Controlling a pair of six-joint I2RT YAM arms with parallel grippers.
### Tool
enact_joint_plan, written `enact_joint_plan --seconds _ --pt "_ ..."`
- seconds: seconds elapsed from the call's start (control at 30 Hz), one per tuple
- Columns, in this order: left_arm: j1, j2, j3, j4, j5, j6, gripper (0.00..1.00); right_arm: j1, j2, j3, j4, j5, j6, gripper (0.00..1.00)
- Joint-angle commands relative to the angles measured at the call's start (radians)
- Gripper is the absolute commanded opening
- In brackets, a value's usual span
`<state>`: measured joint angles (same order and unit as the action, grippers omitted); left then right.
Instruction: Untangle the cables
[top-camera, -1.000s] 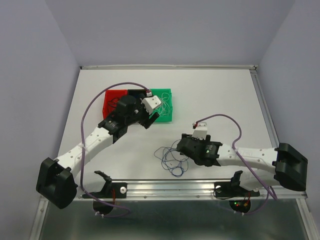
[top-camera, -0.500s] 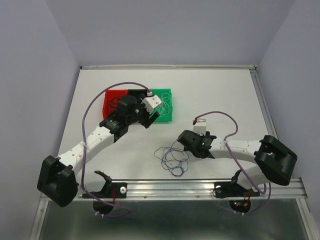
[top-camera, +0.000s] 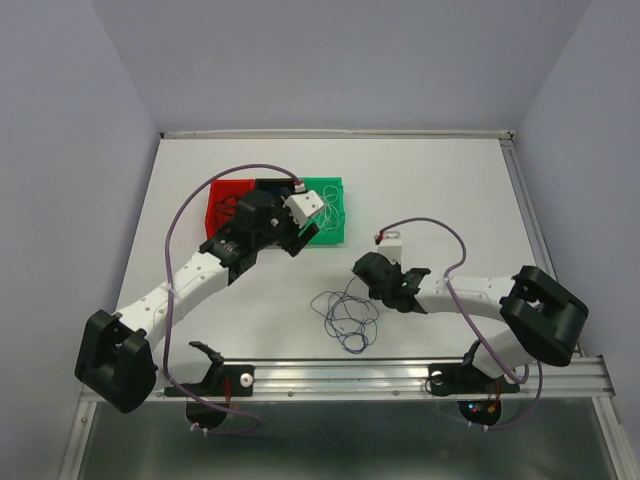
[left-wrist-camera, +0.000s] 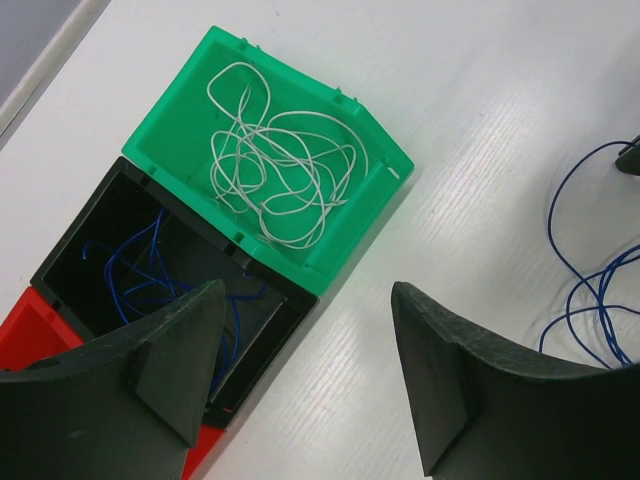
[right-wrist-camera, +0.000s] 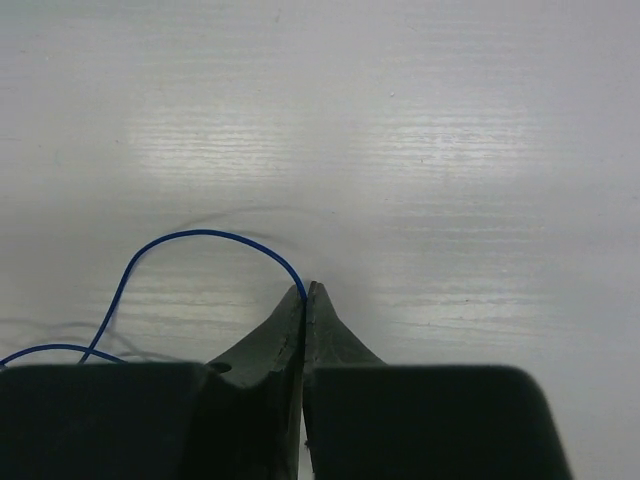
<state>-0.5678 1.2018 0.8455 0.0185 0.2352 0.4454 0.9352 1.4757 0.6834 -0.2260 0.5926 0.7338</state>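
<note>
Right jaws pinch blue cable (right-wrist-camera: 205, 236) on open table (right-wrist-camera: 450, 130).

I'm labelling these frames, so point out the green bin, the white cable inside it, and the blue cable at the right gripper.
green bin (left-wrist-camera: 172, 108), left wrist view, its left wall.
white cable (left-wrist-camera: 275, 165), left wrist view, middle of tangle.
blue cable (right-wrist-camera: 205, 233), right wrist view, top of arc.

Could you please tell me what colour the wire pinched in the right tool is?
Blue. The wire shows best in the right wrist view, clamped by the right tool.
</note>
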Motion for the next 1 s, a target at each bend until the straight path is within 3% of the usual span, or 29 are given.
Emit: enact_joint_plan --seconds 0.0,0.07,0.2,0.3,0.43,0.57,0.73,0.97 --pt "0.0 -0.005 0.006 0.04 0.01 0.012 0.78 -0.006 -0.078 -0.011 0.077 0.004 -0.036 0.0" --pt "0.0 -0.005 0.006 0.041 0.013 0.013 0.78 -0.004 -0.15 -0.053 0.108 0.032 -0.039 0.01" --pt "0.0 -0.019 0.001 0.04 0.079 0.018 0.77 -0.006 -0.448 -0.14 0.217 0.016 -0.123 0.0" --pt "0.003 -0.05 -0.009 0.06 0.168 0.01 0.77 -0.004 -0.633 -0.14 0.302 -0.069 -0.207 0.0" --pt "0.005 -0.119 -0.034 0.141 0.265 -0.075 0.78 -0.004 -0.748 -0.075 0.364 -0.178 -0.302 0.01" --pt "0.005 -0.189 -0.039 0.245 0.366 -0.186 0.8 -0.004 -0.726 0.071 0.381 -0.325 -0.352 0.01" --pt "0.003 -0.219 -0.037 0.336 0.568 -0.254 0.82 -0.006 -0.602 0.231 0.407 -0.349 -0.378 0.01" --pt "0.003 -0.214 -0.092 0.437 0.616 -0.257 0.82 -0.004 -0.466 0.416 0.407 -0.444 -0.376 0.01"
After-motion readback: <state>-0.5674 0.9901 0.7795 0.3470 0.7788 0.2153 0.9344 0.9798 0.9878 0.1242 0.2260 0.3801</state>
